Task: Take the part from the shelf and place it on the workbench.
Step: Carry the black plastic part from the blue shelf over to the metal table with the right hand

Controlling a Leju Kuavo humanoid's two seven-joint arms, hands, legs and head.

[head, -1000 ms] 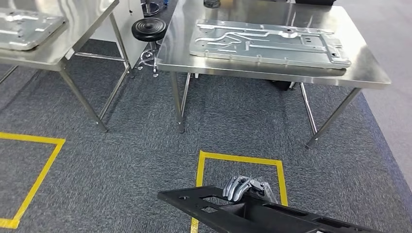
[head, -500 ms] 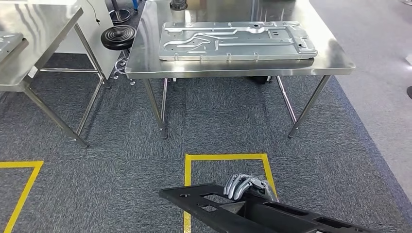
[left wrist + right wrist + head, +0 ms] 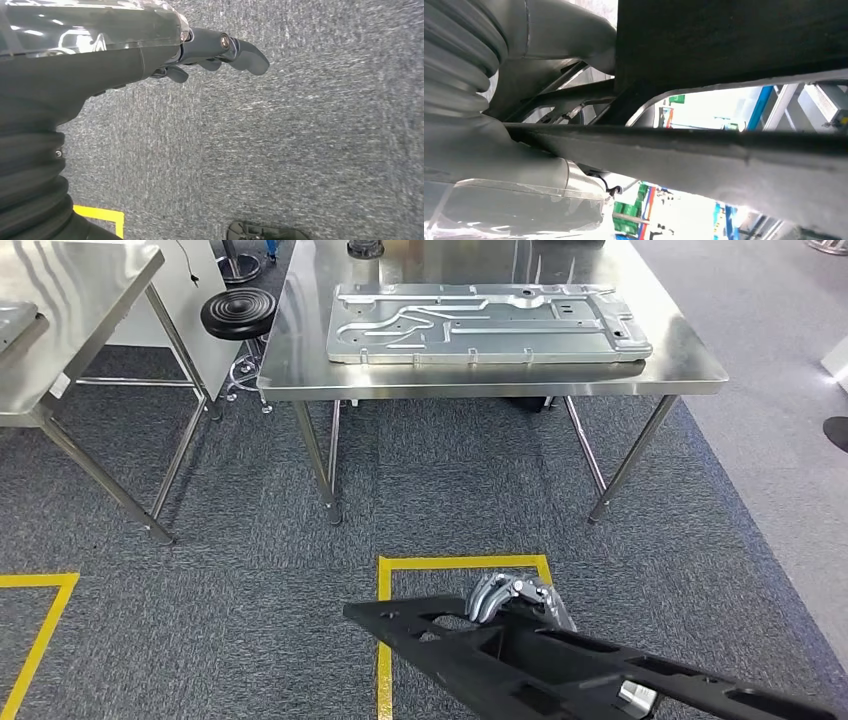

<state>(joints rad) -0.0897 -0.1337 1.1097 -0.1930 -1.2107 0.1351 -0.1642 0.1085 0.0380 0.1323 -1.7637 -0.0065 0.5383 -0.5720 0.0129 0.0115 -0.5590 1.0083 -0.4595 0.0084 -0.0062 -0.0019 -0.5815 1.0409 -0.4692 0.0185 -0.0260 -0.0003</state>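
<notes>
The black flat part, a long frame with cut-outs, juts across the bottom of the head view, well above the carpet. My right hand grips its far edge, silver fingers curled over it. In the right wrist view the black part spans the picture close to my right hand. The steel workbench stands ahead, beyond a strip of carpet, with a large silver machined plate lying on it. My left hand hangs over the grey carpet, holding nothing.
A second steel table stands at the left, with a black round stool between the two tables. The workbench legs reach the carpet. Yellow tape squares mark the floor under the part and at the far left.
The whole view has turned, so the workbench now lies square ahead. The black part sits a little higher in the view and shows more of its length; my right hand still grips it.
</notes>
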